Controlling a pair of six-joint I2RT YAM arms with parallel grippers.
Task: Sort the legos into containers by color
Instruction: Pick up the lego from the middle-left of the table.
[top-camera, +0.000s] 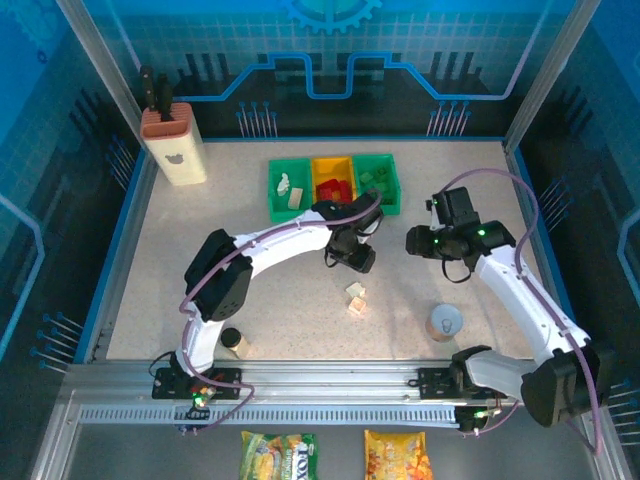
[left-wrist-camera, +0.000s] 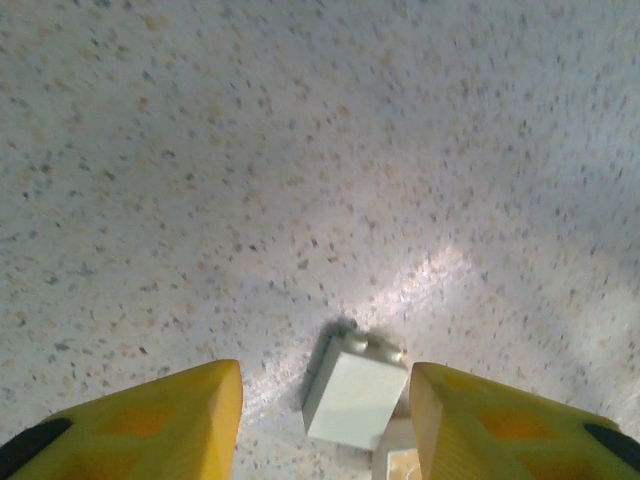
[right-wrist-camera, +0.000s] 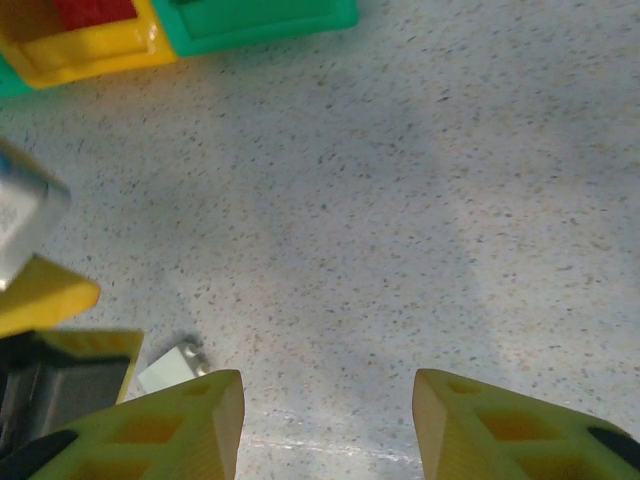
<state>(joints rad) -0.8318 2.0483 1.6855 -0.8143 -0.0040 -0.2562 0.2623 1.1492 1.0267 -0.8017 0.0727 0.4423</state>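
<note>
Three containers stand in a row at the back: a green bin (top-camera: 277, 204) with cream legos (top-camera: 288, 189), a yellow bin (top-camera: 318, 168) with red legos (top-camera: 336, 188), and a green bin (top-camera: 391, 180) with green legos (top-camera: 374, 178). Two cream legos (top-camera: 356, 298) lie on the table in the middle. My left gripper (top-camera: 352, 258) hovers just behind them, open. In the left wrist view a cream lego (left-wrist-camera: 352, 402) lies on the table between the yellow fingers (left-wrist-camera: 200, 420), touching neither, and a second one (left-wrist-camera: 398, 464) sits at its right. My right gripper (top-camera: 424, 242) is open and holds nothing.
A beige knife block (top-camera: 176, 148) stands at the back left. A small dark-capped jar (top-camera: 235, 342) sits near the left arm's base. A grey round cup (top-camera: 445, 323) stands front right. Blue walls edge the table.
</note>
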